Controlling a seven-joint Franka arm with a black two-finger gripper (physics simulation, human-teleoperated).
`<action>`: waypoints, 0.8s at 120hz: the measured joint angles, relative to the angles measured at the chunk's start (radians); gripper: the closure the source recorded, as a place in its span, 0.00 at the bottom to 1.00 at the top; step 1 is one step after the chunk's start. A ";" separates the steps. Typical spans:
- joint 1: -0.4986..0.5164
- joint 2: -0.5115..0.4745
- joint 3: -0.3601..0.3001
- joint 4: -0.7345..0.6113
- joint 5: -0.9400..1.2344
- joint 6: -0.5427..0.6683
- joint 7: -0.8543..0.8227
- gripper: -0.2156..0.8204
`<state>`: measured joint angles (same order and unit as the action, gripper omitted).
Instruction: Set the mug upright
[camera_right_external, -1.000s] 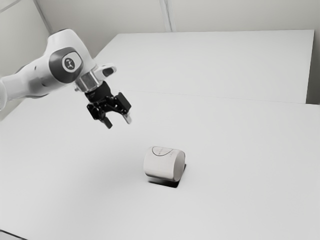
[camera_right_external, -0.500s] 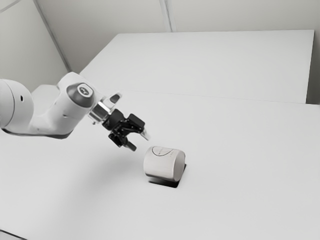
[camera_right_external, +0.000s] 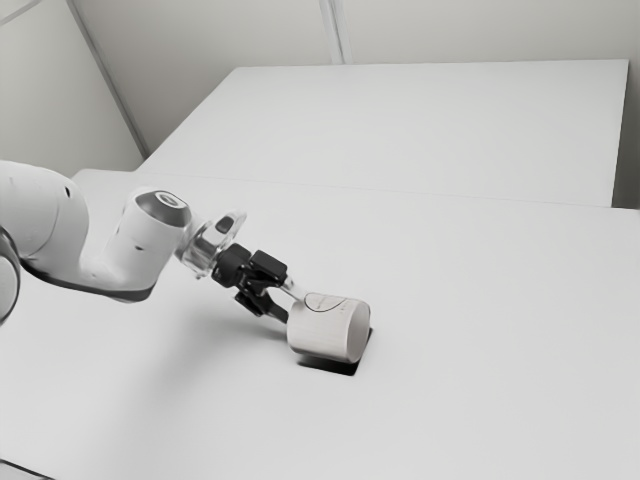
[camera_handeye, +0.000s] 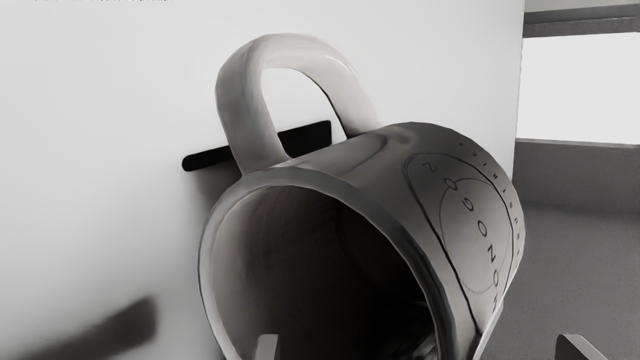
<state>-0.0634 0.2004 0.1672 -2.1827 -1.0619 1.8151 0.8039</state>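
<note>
Pincer (camera_right_external: 291, 307) released, fingers wide apart, right at the mug's (camera_right_external: 325, 330) open end. One finger (camera_handeye: 266, 348) overlaps the mouth (camera_handeye: 310, 270), the other (camera_handeye: 574, 348) sits outside the wall (camera_handeye: 440, 200). Mug lies on its side on the table (camera_right_external: 480, 400), mouth toward pincer, base away. Handle (camera_handeye: 242, 105) sticks out sideways between them.

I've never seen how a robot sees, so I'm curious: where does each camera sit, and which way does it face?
Exterior view: beside the arm, looking down across the table; arm and gripper enter from the exterior view's left.
Wrist view: on the arm's hand, looking past its two fingertips into the mouth of the tipped mug.
Shared: the mug, fingers and table.
</note>
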 joint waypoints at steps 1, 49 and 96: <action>0.000 0.001 0.000 0.000 -0.005 -0.004 0.004 0.21; 0.000 0.073 -0.002 -0.023 -0.192 -0.133 0.124 0.67; -0.011 0.024 -0.014 -0.015 -0.165 -0.148 0.172 0.93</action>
<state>-0.0749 0.2246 0.1530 -2.1981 -1.2269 1.6669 0.9754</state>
